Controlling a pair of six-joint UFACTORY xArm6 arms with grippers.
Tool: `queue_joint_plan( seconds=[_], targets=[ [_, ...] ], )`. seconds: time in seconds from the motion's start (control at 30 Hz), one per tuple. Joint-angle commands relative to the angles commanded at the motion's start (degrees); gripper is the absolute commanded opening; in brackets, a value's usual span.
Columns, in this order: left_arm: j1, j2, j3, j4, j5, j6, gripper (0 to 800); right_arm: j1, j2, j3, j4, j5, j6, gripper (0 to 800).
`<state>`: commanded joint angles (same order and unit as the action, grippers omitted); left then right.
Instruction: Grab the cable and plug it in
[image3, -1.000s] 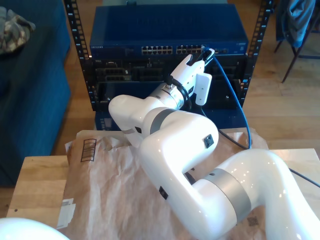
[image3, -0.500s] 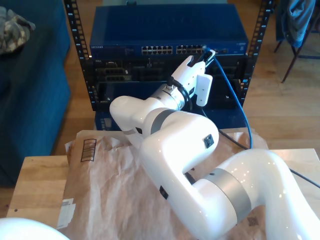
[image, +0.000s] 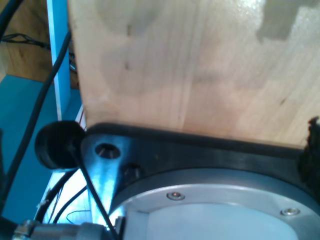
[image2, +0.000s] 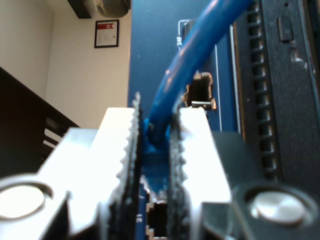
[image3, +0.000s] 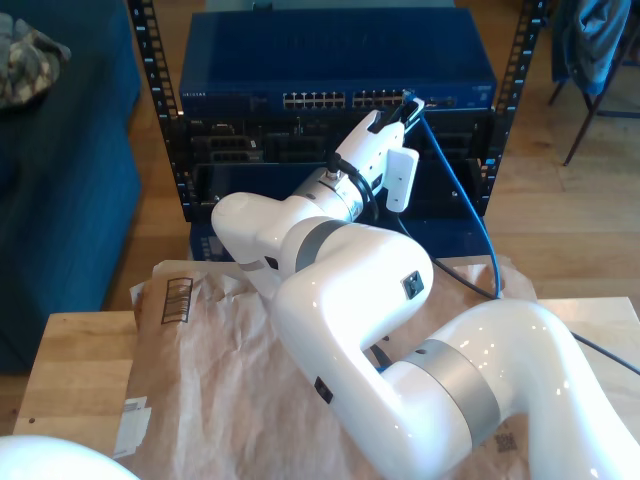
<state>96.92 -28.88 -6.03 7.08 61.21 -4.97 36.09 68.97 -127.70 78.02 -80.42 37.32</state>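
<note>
Second gripper (image3: 408, 103), clenched on the cable (image2: 200, 45), has been nudged closer to the switch (image3: 340, 60) ports, plug nearly seated; first gripper is open

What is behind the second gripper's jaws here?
Behind my second gripper, shut on the blue cable, the blue switch's face with an open port. The cable's plug is hidden between the jaws.
</note>
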Motion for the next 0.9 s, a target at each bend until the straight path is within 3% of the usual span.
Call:
queue_joint_plan(
  seconds=[0.9],
  targets=[
    [0.0, 0.0, 0.0, 0.0, 0.0, 0.0, 800, 0.09, -0.7, 0.0, 1.58, -0.53, 0.0, 0]
  ],
)
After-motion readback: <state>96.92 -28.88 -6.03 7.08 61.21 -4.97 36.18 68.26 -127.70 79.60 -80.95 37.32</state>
